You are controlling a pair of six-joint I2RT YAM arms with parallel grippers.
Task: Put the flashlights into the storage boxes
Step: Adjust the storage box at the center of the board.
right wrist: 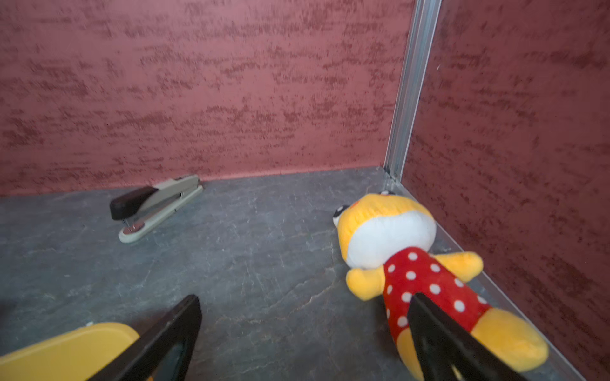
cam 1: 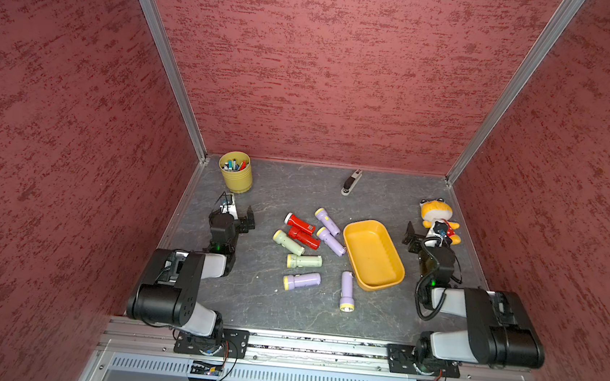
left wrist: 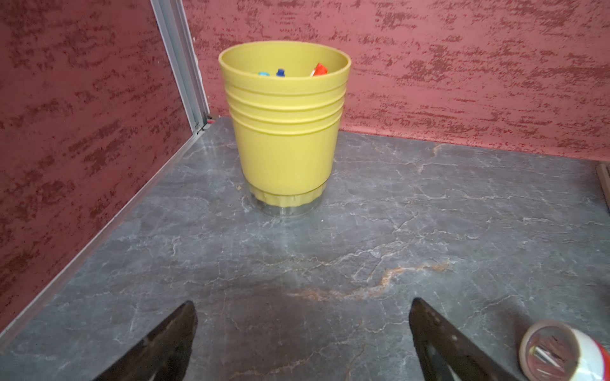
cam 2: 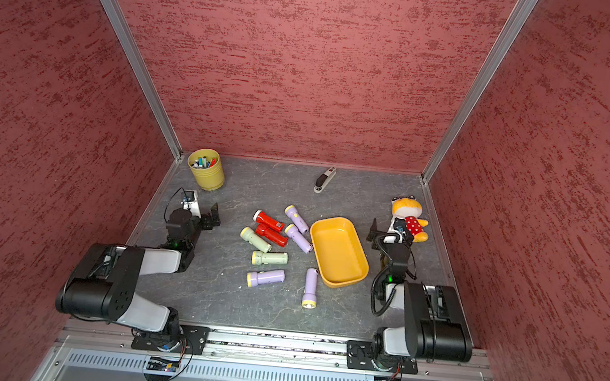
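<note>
Jaws apart, nothing held: left gripper (cam 1: pixel 238 211), right gripper (cam 1: pixel 424 234). The red flashlight (cam 1: pixel 299 224) lies right of the left gripper, head toward it; the orange tray (cam 1: pixel 371 255) lies left of the right gripper.

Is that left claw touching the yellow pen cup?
Apart. The left wrist view shows bare tabletop between the left gripper and the yellow pen cup.

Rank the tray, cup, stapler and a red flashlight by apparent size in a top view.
1. tray
2. cup
3. red flashlight and stapler look alike; stapler lies farther, so unranked.
</note>
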